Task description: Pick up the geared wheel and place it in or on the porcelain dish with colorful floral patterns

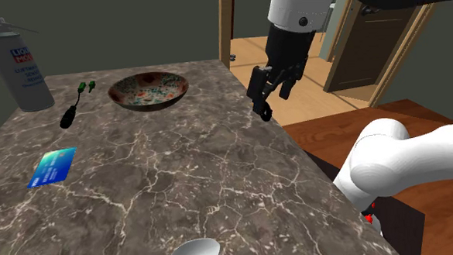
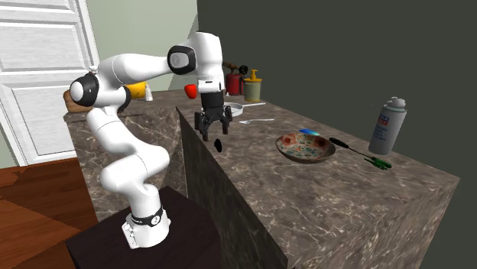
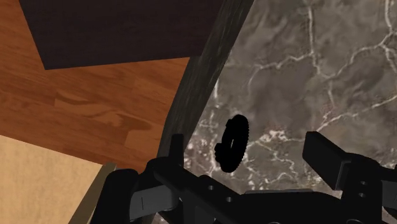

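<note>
The geared wheel (image 3: 232, 144) is a small black toothed disc standing on its rim at the marble table's edge (image 1: 265, 111) (image 2: 219, 145). My gripper (image 1: 272, 95) (image 2: 214, 131) (image 3: 249, 146) hangs just above it, open. The wheel sits between the fingers (image 3: 322, 151), nearer one of them, and touches neither. I cannot tell whether it rests on the marble or hangs just over it. The floral dish (image 1: 148, 91) (image 2: 306, 147) is a shallow bowl with a coloured flower pattern, empty, further in on the table towards the shoulder view's upper left.
A spray can (image 1: 17, 64) (image 2: 386, 126), a black and green screwdriver (image 1: 73, 107) and a blue card (image 1: 53, 166) lie beyond and beside the dish. A spoon (image 1: 192, 254) lies near the front. Bottles (image 2: 251, 85) stand at the far end. Beside the edge the table drops to wooden floor (image 3: 95, 102).
</note>
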